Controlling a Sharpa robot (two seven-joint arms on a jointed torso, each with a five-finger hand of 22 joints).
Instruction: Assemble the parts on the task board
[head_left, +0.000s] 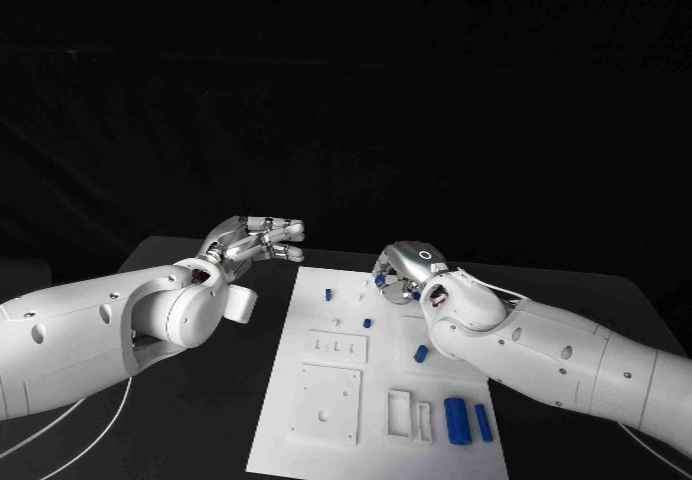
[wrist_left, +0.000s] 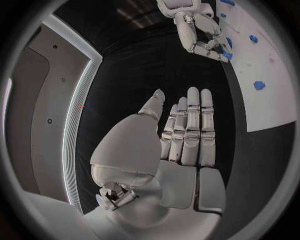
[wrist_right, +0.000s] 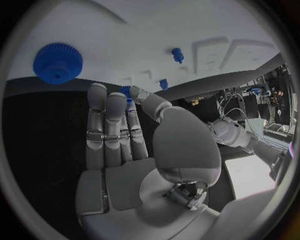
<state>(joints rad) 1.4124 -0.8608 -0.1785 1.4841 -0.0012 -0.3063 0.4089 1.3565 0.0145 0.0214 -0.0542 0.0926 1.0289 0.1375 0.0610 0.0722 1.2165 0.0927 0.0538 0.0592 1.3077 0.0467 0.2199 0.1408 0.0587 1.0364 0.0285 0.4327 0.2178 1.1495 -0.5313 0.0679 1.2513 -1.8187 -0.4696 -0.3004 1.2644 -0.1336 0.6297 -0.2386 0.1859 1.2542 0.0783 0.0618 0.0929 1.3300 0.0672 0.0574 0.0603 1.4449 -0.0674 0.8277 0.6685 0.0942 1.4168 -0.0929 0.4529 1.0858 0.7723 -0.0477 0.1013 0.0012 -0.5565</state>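
Two hands: we see both silver many-fingered hands raised over the far end of the black table (head_left: 202, 400).
Left hand (head_left: 257, 240): we find its fingers straight and lying side by side, the thumb set a little apart; it holds nothing and hangs just off the board's far left corner. In its own wrist view the hand (wrist_left: 187, 135) shows a flat palm with nothing against it.
Right hand (head_left: 404, 268): we see it over the board's far edge, fingers pointing down toward the plate. In its wrist view the hand (wrist_right: 119, 130) has the fingers straight and together, the thumb bent across toward them, and a small blue piece (wrist_right: 127, 93) showing just at the fingertips; we cannot tell whether thumb and finger pinch it or whether it merely lies behind them.
Task board (head_left: 335, 450): we note a white rectangular plate with raised frames and recessed pockets, running from under the right hand toward the near table edge.
Blue toothed gear (wrist_right: 57, 61): beyond the right fingertips, lying flat on the white plate.
Small blue pegs (head_left: 369, 322): between the two hands and nearer us than both.
Two long blue bars (head_left: 457, 418): beside the right forearm, side by side, at the board's near end.
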